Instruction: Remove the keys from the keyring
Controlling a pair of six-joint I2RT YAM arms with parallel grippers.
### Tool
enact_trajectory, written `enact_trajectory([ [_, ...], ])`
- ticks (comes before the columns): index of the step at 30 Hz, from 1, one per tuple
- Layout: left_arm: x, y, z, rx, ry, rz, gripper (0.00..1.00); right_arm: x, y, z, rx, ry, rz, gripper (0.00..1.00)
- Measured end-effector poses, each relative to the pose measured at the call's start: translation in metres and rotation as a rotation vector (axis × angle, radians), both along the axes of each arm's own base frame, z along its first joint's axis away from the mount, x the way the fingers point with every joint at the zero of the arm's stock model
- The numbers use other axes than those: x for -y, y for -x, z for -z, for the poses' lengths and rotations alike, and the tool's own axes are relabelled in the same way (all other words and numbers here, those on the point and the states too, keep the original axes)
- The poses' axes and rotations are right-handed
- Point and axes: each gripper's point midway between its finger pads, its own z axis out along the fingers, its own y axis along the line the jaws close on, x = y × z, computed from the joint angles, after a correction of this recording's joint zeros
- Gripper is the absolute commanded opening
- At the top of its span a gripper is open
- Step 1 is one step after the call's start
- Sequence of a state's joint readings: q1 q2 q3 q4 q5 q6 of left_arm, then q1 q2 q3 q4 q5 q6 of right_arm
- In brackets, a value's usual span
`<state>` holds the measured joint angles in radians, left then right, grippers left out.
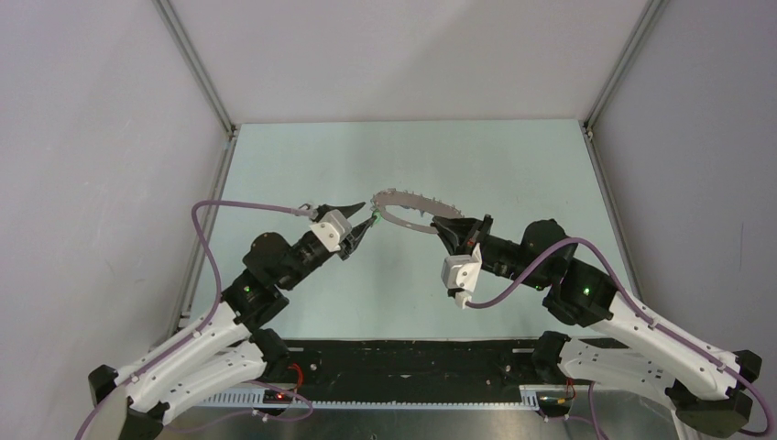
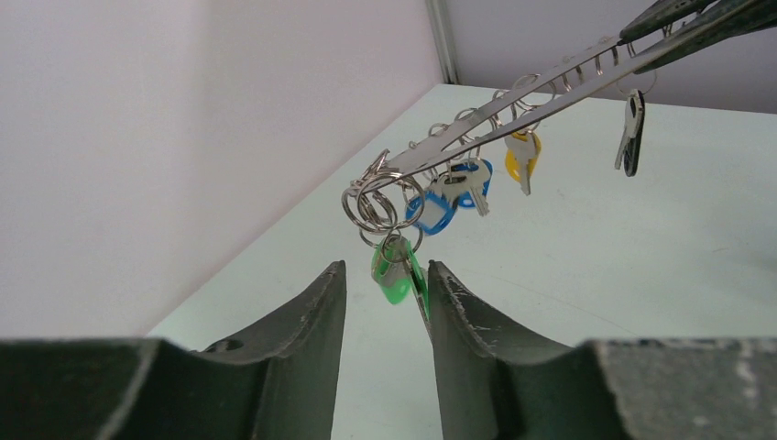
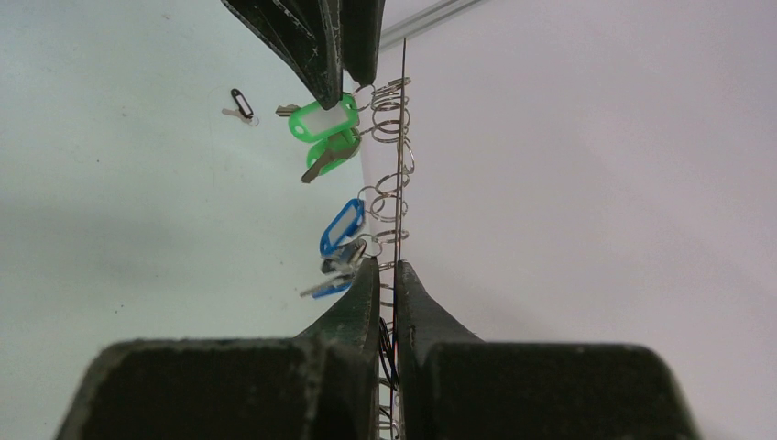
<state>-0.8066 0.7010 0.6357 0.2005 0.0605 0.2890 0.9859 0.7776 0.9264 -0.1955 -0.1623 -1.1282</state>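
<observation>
right gripper [image 3: 389, 268] pinches the keyring [image 2: 476, 126]; left gripper [image 2: 385, 270] (half-open) straddles a green key [image 2: 394, 286].

Pale mint-green flat surface [image 1: 366, 293], matte, w/ silver metal frame rails [image 1: 220, 170] along L & R edges. Black strip [image 1: 412, 362] runs across the near edge. One small silver key w/ black plastic head [image 3: 240, 103] lies flat on the surface, alone; too small to find from the top view.
</observation>
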Motion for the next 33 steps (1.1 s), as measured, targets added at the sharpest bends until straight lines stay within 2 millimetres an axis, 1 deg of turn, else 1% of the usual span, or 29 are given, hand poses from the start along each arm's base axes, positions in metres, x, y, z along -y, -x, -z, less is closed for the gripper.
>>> enact_trajectory([
  [4,0.0,-0.002,0.002,-0.006,-0.005,-0.007,0.28,-0.001,0.001,0.0,0.0,0.0,-0.005,0.0],
  [7,0.002,-0.004,0.006,-0.015,-0.013,-0.005,0.28,-0.002,0.002,0.0,0.0,0.0,-0.011,0.0],
  [11,0.004,-0.005,0.01,-0.027,-0.021,-0.001,0.31,-0.002,0.003,0.0,0.0,0.0,-0.014,0.0],
  [13,0.006,-0.006,0.012,-0.034,-0.023,0.0,0.3,-0.002,0.004,0.0,0.0,0.0,-0.015,0.0],
  [14,0.006,-0.006,0.013,-0.036,-0.023,0.001,0.24,-0.002,0.004,0.0,0.001,0.0,-0.015,0.0],
  [15,0.006,-0.006,0.013,-0.038,-0.024,0.003,0.22,-0.002,0.003,0.0,0.002,-0.001,-0.015,0.0],
  [18,0.008,-0.004,0.014,-0.046,-0.021,0.017,0.03,-0.003,0.004,-0.001,0.004,-0.003,-0.015,0.0],
  [19,0.009,-0.004,0.014,-0.046,-0.021,0.02,0.01,-0.003,0.004,-0.002,0.005,-0.004,-0.016,0.0],
  [24,0.009,-0.004,0.014,-0.049,-0.019,0.023,0.0,-0.002,0.003,-0.002,0.005,-0.005,-0.009,0.0],
  [28,0.007,-0.006,0.014,-0.051,-0.017,0.006,0.0,0.003,-0.005,0.0,-0.017,-0.009,0.047,0.0],
  [32,-0.001,-0.015,0.016,-0.059,-0.017,-0.062,0.0,0.005,-0.015,0.016,-0.101,0.0,0.114,0.0],
  [33,-0.002,-0.016,0.017,-0.062,-0.021,-0.073,0.0,0.005,-0.016,0.022,-0.135,0.002,0.128,0.04],
])
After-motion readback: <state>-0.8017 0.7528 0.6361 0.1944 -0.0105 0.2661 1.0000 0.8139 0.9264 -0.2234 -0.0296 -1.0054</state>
